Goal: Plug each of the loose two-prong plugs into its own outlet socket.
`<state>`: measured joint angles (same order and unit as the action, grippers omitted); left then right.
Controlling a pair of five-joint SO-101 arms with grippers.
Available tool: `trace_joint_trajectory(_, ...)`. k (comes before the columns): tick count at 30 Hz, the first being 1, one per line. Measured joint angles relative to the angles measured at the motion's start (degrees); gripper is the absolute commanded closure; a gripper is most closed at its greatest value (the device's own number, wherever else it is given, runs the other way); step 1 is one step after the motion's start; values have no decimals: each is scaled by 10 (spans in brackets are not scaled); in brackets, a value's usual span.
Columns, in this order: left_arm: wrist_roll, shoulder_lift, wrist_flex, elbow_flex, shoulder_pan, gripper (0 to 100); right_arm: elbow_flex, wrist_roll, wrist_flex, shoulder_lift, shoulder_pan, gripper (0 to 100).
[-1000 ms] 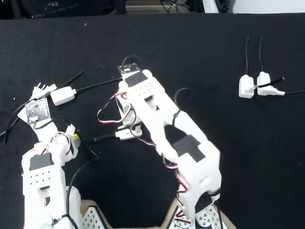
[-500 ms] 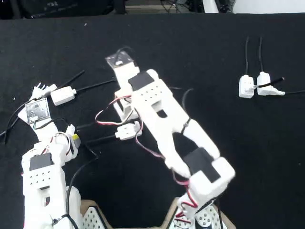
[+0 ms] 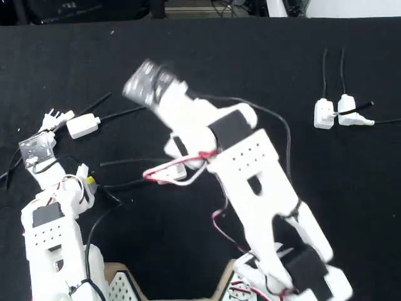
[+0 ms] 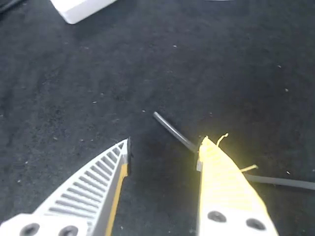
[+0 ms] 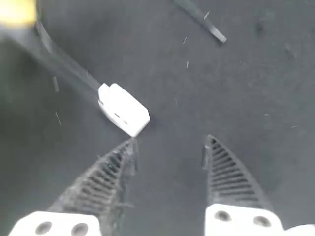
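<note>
1. At the left edge of the black table (image 3: pixel 263 56), a white socket block (image 3: pixel 82 125) lies beside a small pronged piece (image 3: pixel 52 116). They look like a pair not yet joined, though whether they touch cannot be told.
2. Just inboard, the left gripper (image 4: pixel 165 142) hangs low over the cloth with its jaws spread wide and empty. A loose black cable end (image 4: pixel 167 127) lies between them, close to the yellow finger (image 4: pixel 226 182). The gripper is probably placed there to steady that lead.
3. At centre, a white socket connector (image 5: pixel 124 116) lies flat on its cable beneath the right arm (image 3: pixel 250 182). The right gripper (image 5: pixel 170 140) is also wide apart and holds nothing. The connector sits just off the tip of one jaw, not between the two, so a grasp would likely need a sideways correction first.
4. At far right, two white connectors (image 3: pixel 324 114) rest side by side with their cables, well apart from both arms. Whether they are mated cannot be told.
</note>
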<state>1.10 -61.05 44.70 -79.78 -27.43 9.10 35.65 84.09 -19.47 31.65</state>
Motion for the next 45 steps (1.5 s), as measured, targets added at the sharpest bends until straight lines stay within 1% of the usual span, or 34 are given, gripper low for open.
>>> trace_joint_trajectory(2,0,0,0,0,-9,766,39,77,3,-25,4,792)
trace_joint_trajectory(4,0,0,0,0,-23,766,76,133,4,-50,17,793)
trace_joint_trajectory(6,4,0,0,0,-34,766,112,171,4,-76,29,793)
trace_joint_trajectory(10,27,0,0,0,-58,766,190,215,4,-123,74,793)
trace_joint_trajectory(13,32,0,0,0,-76,766,256,218,-38,-128,98,793)
trace_joint_trajectory(15,33,0,0,0,-88,766,293,200,-83,-127,102,791)
trace_joint_trajectory(17,33,0,0,0,-96,766,303,183,-114,-112,108,791)
trace_joint_trajectory(22,33,0,0,0,-99,766,302,178,-135,-48,135,791)
trace_joint_trajectory(27,33,0,0,1,-127,766,276,178,-170,10,135,791)
trace_joint_trajectory(35,53,0,-1,7,-170,766,224,244,-181,100,135,792)
trace_joint_trajectory(40,56,0,-1,19,-200,766,176,265,-206,171,135,793)
trace_joint_trajectory(45,56,0,-1,19,-202,766,142,267,-228,247,135,790)
